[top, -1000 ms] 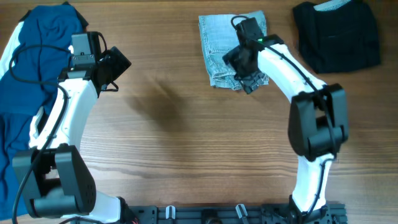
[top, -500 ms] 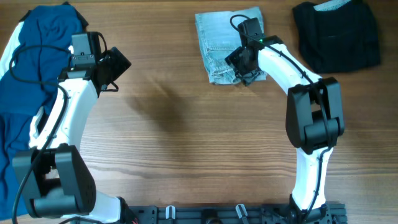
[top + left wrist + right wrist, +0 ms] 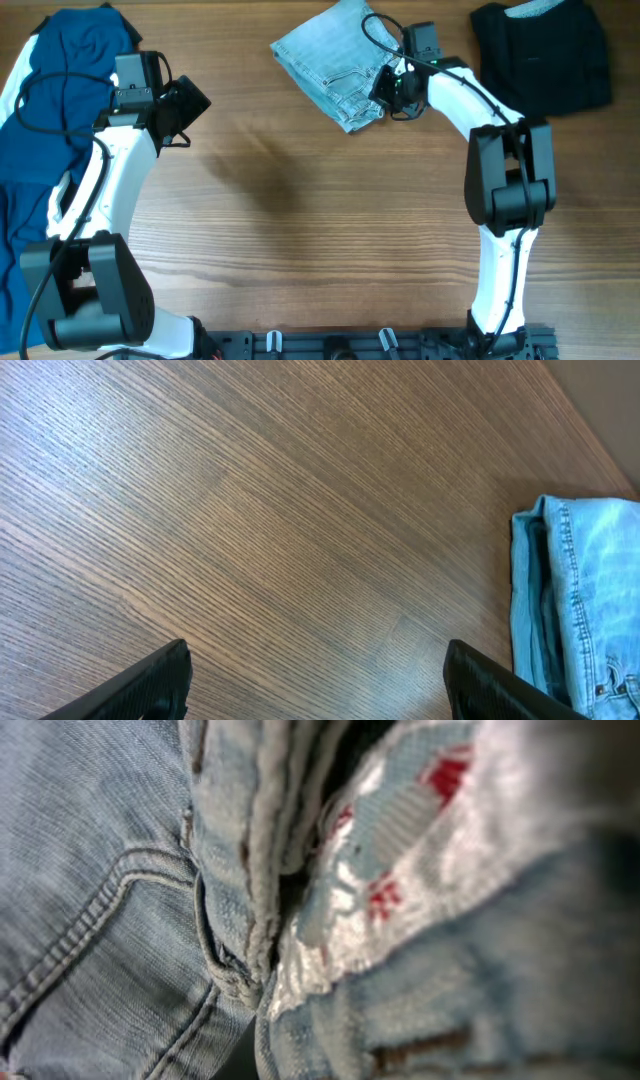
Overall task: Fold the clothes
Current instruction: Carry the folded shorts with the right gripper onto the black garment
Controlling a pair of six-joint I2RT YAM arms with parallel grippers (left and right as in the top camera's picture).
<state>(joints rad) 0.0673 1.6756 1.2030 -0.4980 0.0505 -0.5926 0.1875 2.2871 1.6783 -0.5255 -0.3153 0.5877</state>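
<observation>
My right jaws are closed on the right edge of the folded jeans (image 3: 330, 62), as I judge it: denim fills my wrist view completely. The jeans lie at the far side of the worktop (image 3: 300, 220), turned askew, near the folded black garment (image 3: 545, 55), probably to keep the middle free. My left jaws stand wide and empty over bare wood, beside the blue garment (image 3: 50, 120), which is not yet folded.
</observation>
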